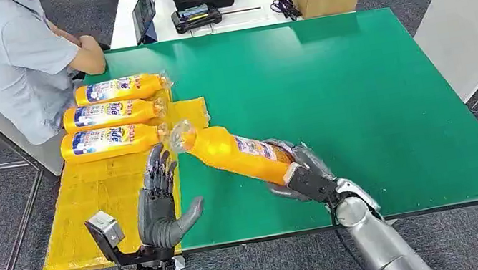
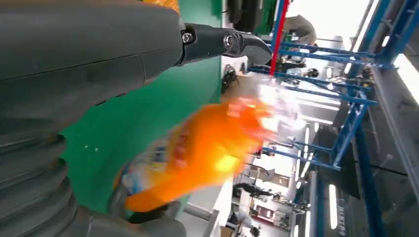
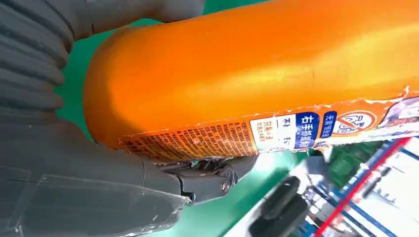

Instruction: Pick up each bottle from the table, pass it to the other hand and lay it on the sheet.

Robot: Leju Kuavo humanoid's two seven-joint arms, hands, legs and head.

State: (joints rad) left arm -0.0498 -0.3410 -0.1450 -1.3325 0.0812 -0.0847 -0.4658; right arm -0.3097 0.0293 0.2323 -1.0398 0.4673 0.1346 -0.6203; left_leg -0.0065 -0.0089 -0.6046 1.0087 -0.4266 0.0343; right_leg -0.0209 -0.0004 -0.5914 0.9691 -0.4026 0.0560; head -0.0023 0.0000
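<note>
Right hand (image 1: 300, 172) grips bottle (image 1: 235, 150); left hand (image 1: 160, 205) spread, empty

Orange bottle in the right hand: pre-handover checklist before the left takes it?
1. Right hand grips the base end of the orange bottle: ok.
2. Left hand holds nothing, fingers apart and raised: ok.
3. Bottle's cap end points at the left hand: ok.
4. Left hand touching the bottle: not ok, a gap shows in the head view.
5. Free room on the yellow sheet in front of the three laid bottles: ok.
6. Person seated at the far corner, arms off the sheet: ok.
</note>
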